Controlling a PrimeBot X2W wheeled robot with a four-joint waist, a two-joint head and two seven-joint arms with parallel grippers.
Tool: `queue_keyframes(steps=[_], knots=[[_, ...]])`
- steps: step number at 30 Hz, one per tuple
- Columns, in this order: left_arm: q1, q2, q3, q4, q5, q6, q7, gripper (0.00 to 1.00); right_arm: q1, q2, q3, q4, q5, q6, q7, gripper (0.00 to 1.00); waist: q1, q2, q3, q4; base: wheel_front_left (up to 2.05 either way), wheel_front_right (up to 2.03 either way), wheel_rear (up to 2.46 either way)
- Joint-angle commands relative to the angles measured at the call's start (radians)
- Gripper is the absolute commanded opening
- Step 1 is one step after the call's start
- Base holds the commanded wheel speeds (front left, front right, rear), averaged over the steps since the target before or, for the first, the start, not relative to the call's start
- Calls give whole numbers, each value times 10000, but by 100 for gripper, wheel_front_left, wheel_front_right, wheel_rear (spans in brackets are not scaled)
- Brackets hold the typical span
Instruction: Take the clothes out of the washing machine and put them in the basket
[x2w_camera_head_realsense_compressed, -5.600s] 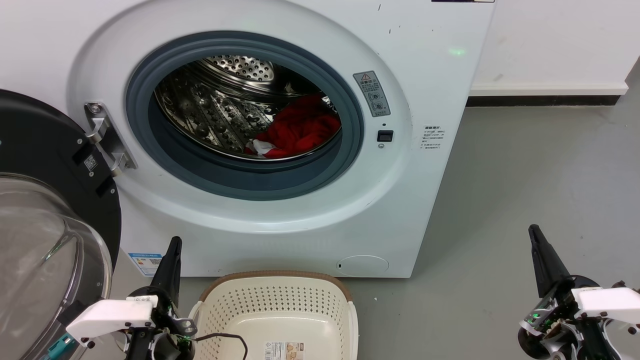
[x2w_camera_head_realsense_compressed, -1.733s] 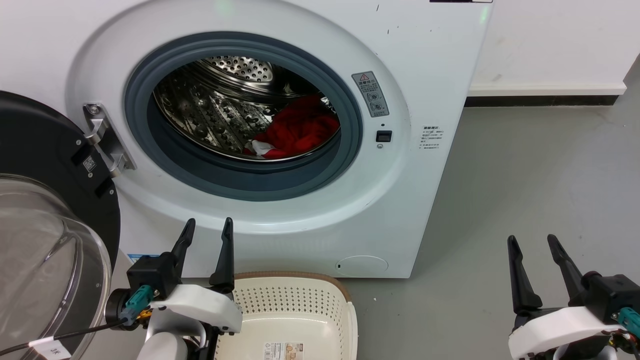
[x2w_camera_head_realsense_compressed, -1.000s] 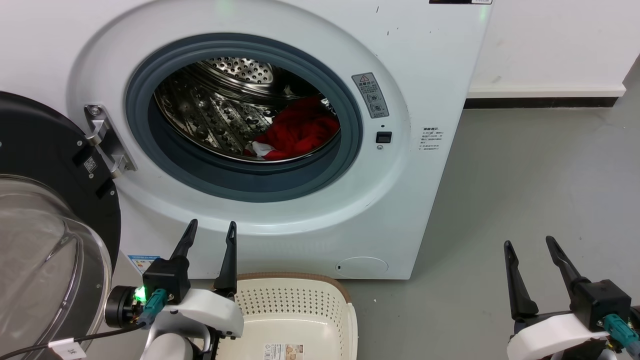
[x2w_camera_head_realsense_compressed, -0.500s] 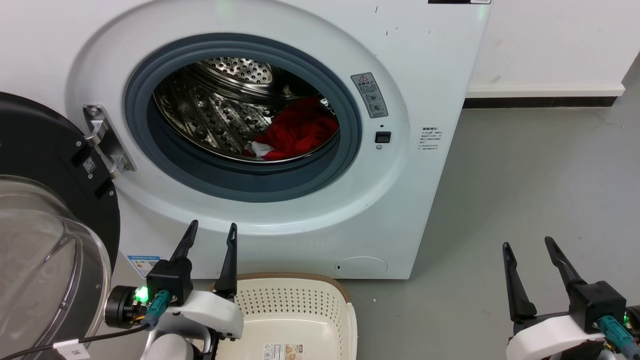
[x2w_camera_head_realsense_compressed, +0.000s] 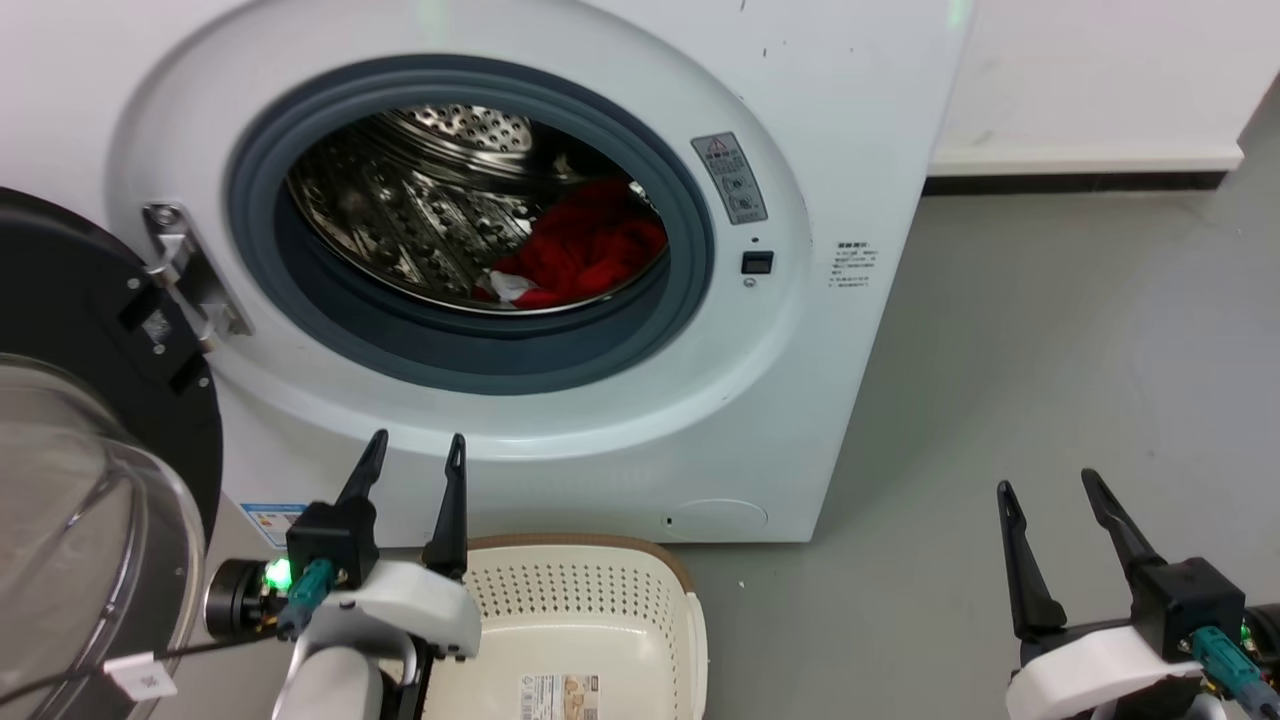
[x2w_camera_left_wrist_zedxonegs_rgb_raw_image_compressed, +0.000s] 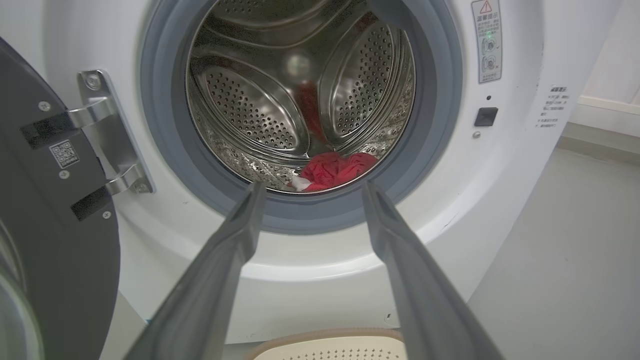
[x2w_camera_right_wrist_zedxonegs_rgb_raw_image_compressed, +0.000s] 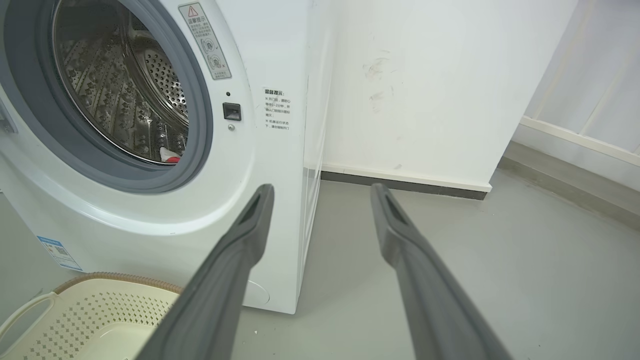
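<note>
Low in the right half of the drum (x2w_camera_head_realsense_compressed: 400, 200), a shiny steel shell dotted with holes and embossed bumps, the clothes (x2w_camera_head_realsense_compressed: 585, 250) lie in a soft, crumpled bright red heap with a small white piece at its left edge. A smooth grey rubber ring (x2w_camera_head_realsense_compressed: 480, 350) circles the drum's mouth, set in the rounded white front of the washing machine (x2w_camera_head_realsense_compressed: 830, 120), whose black-framed door (x2w_camera_head_realsense_compressed: 70, 320) with bulging clear glass stands open at the left. On the grey floor (x2w_camera_head_realsense_compressed: 1000, 350) just in front of the machine sits the basket (x2w_camera_head_realsense_compressed: 585, 600), cream perforated plastic with a brown rim and a paper label (x2w_camera_head_realsense_compressed: 556, 695) on its bottom. The left gripper (x2w_camera_head_realsense_compressed: 417, 440) hovers by the basket's left rim, its long dark fingers spread apart and empty; the right gripper (x2w_camera_head_realsense_compressed: 1045, 482), well to the right above the floor, is spread and empty too.
</note>
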Motion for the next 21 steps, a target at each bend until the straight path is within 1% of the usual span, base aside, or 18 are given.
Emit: queue_keyframes(steps=[1, 9, 14, 15, 21], knots=[[-293, -16, 43, 137, -34, -32, -26, 100, -230, 13, 38, -50, 38, -7, -20, 100, 0, -1, 205, -149, 0, 0, 0], [-2138, 206, 138, 1684, -238, -107, -17, 100, -710, 14, 196, -205, 86, -7, -98, 100, 0, -1, 1366, -859, 0, 0, 0], [-3647, 591, 301, 2689, -389, -185, 41, 100, -1157, 16, 359, -237, 206, -7, -241, 100, 0, -1, 2395, -1419, 0, 0, 0], [-3647, 591, 301, 2689, -389, -185, 41, 100, -1157, 16, 359, -237, 206, -7, -241, 100, 0, -1, 2395, -1419, 0, 0, 0], [-5607, 1174, 482, 3811, -623, -296, 279, 100, -1715, 19, 465, -213, 396, -7, -502, 100, 0, -1, 3703, -2039, 0, 0, 0]])
